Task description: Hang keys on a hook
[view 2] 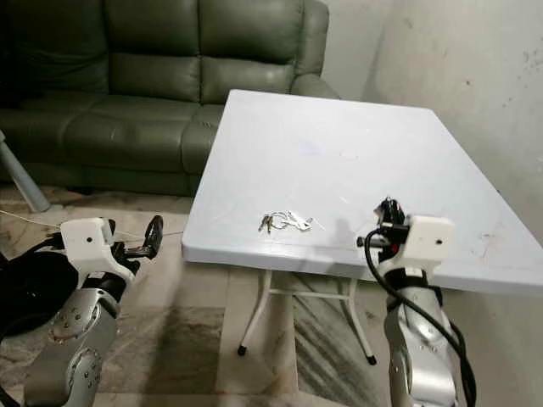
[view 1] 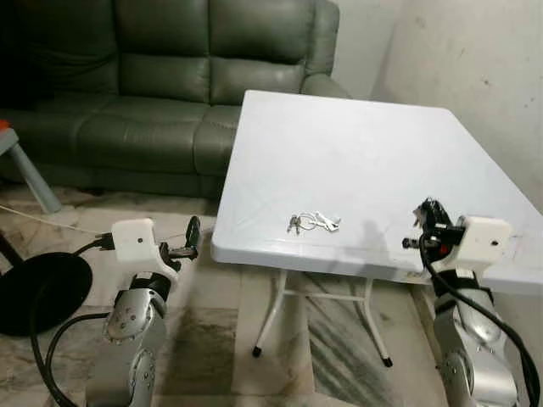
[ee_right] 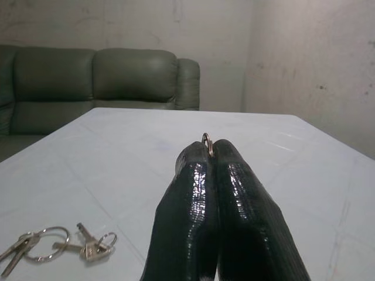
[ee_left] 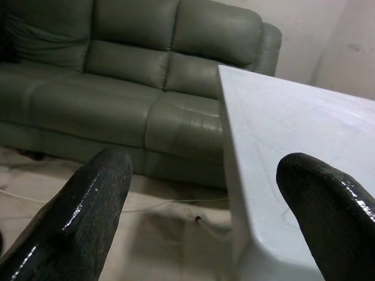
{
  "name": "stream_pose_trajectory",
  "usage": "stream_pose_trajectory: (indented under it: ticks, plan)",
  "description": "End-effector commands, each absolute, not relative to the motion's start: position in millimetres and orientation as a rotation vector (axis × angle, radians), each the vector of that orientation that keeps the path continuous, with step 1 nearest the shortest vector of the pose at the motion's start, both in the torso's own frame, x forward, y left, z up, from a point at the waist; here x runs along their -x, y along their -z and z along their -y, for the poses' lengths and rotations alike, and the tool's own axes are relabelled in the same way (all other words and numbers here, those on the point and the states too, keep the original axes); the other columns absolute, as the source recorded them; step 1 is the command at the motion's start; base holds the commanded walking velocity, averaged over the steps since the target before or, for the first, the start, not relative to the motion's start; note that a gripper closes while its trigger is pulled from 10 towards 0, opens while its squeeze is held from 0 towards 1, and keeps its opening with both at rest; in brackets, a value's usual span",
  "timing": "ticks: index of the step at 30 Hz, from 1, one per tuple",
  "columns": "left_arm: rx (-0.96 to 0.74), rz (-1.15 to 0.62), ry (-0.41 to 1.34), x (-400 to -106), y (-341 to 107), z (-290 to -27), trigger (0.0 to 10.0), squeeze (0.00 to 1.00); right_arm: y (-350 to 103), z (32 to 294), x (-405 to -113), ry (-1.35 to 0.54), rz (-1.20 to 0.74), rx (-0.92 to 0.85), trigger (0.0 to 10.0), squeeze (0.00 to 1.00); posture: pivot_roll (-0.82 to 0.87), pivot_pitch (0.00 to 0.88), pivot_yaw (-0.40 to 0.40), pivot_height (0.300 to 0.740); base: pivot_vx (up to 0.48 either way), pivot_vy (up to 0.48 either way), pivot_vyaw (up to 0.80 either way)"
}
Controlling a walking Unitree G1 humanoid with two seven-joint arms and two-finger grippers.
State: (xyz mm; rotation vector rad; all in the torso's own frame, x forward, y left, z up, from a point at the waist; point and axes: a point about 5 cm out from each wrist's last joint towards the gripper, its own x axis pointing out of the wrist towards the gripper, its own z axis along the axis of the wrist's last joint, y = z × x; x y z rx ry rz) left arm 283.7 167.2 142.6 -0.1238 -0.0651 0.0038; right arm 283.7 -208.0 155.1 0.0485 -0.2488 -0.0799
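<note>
Head views: a bunch of silver keys on rings (view 1: 312, 223) lies near the white square plastic table's (view 1: 373, 153) front edge. Left wrist view: the left gripper (ee_left: 205, 216) gapes wide, empty. Right wrist view: the right gripper (ee_right: 210, 153) pinches a small metal ring (ee_right: 206, 140).

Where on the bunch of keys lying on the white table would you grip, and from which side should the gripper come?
Grip the large ring of the keys, coming from above. The bunch lies flat on the table near its front edge, so fingers straddling the thin ring wire probably hold best; the flat blades offer little.
</note>
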Motion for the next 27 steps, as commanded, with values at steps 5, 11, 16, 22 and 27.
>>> stream_pose_trajectory:
  ticks: [5,11,16,22,27]
  plan:
    - [0.087,0.058,-0.008,-284.6,-135.4,-165.6,10.0,0.0,-156.9,203.8,-280.2,0.081,0.244,-0.024,10.0,0.0,0.1,0.0,-0.084,0.74,0.0,0.0,0.0]
    - [0.079,0.062,0.006,-286.3,-133.4,-158.5,10.0,0.0,-156.4,204.7,-281.0,0.087,0.233,-0.003,10.0,0.0,0.09,0.0,-0.078,0.74,0.0,0.0,0.0]
    - [0.09,0.058,0.086,-283.7,-130.6,-136.8,10.0,0.0,-153.9,196.1,-281.9,0.056,0.222,-0.021,10.0,0.0,0.08,0.0,-0.075,0.74,0.0,0.0,0.0]
    - [0.133,0.066,0.122,-280.5,-123.6,-128.8,10.0,0.0,-145.0,183.6,-278.0,0.013,0.235,-0.071,10.0,0.0,0.07,0.0,-0.061,0.74,0.0,0.0,0.0]
    - [0.182,0.048,0.126,-282.1,-116.8,-129.5,10.0,0.0,-139.6,172.4,-280.0,-0.013,0.209,-0.113,10.0,0.0,0.06,0.0,-0.048,0.74,0.0,0.0,0.0]
